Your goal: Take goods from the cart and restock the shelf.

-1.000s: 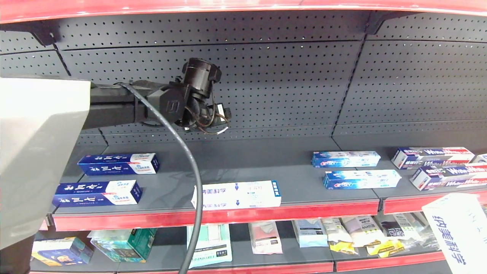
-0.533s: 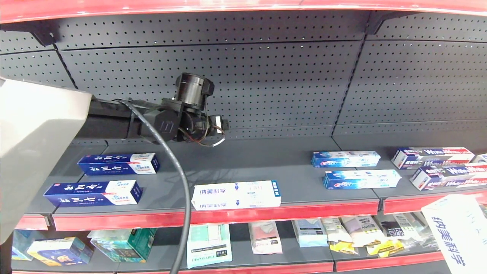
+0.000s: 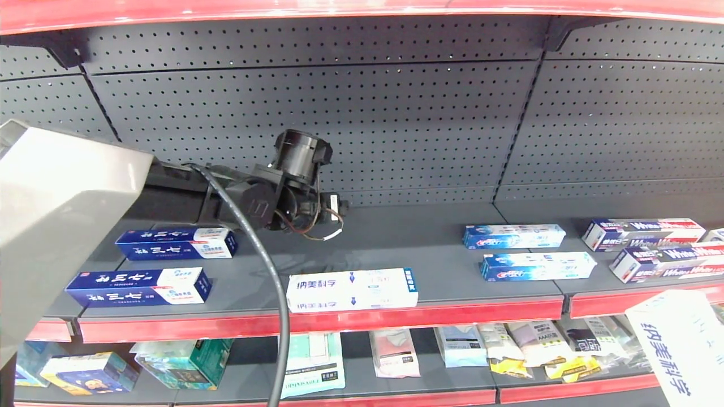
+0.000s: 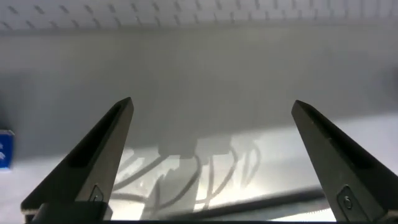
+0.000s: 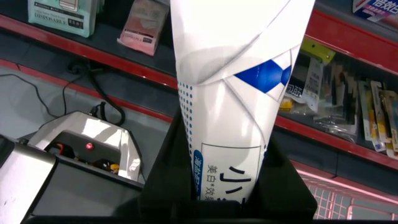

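A white toothpaste box (image 3: 352, 290) lies flat at the front edge of the grey shelf (image 3: 396, 232). My left arm's wrist (image 3: 294, 186) hangs over the shelf just behind and to the left of that box. In the left wrist view my left gripper (image 4: 212, 102) is open, with bare shelf surface between its fingers. A second white toothpaste box (image 3: 676, 339) stands upright at the lower right. My right gripper (image 5: 224, 186) is shut on this box (image 5: 230, 81) at its lower end, in front of the shelf's lower tier.
Blue toothpaste boxes (image 3: 175, 243) lie at the shelf's left, blue-and-white ones (image 3: 537, 265) at its right. A perforated back panel (image 3: 362, 124) closes the rear. Red edge strips (image 3: 317, 322) front each tier. Packets (image 3: 396, 353) fill the tier below.
My left arm has come down toward the shelf surface and shifted slightly right. The right gripper and its box have stayed put.
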